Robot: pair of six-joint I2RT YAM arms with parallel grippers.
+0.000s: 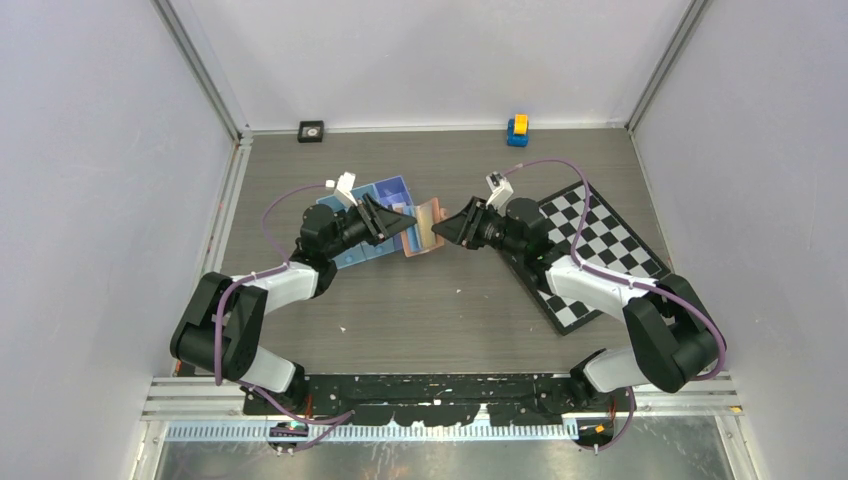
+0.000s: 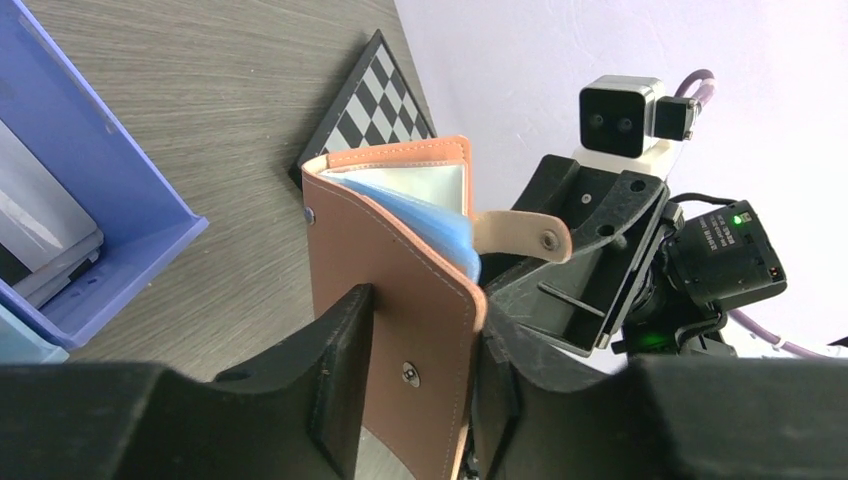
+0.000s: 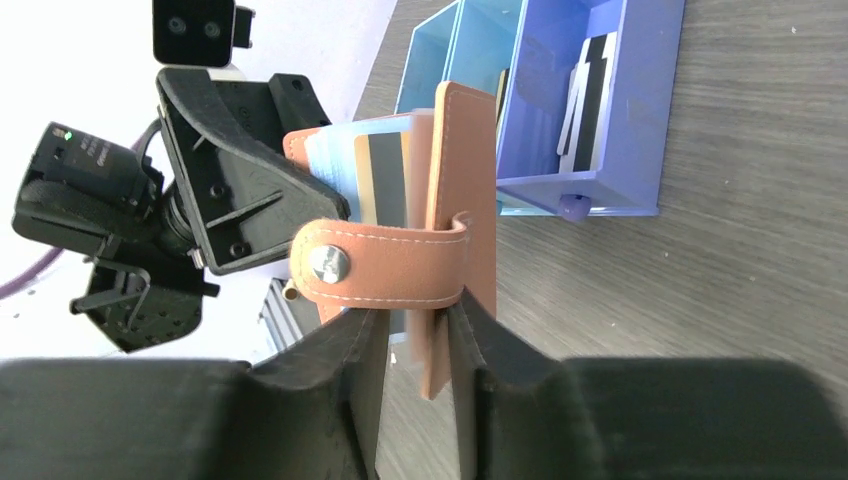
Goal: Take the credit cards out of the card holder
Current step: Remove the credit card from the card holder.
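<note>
The tan card holder (image 1: 425, 228) hangs in the air between my two grippers, partly spread open. My left gripper (image 2: 420, 370) is shut on its front cover (image 2: 395, 290), by the snap stud. A pale card (image 2: 425, 185) and a blue card (image 2: 440, 228) stick out of it. In the right wrist view the blue card (image 3: 335, 165) and a grey-striped card (image 3: 385, 178) show inside. My right gripper (image 3: 415, 350) has its jaws narrowly apart around the back cover's edge (image 3: 470, 200), just below the strap (image 3: 385, 265). A slim gap shows beside one finger.
A blue divided tray (image 1: 385, 190) sits just behind the left gripper, with flat cards in it (image 3: 585, 105). A checkered board (image 1: 590, 250) lies under the right arm. A yellow-and-blue toy (image 1: 517, 129) and a small black square (image 1: 311, 131) sit at the back wall.
</note>
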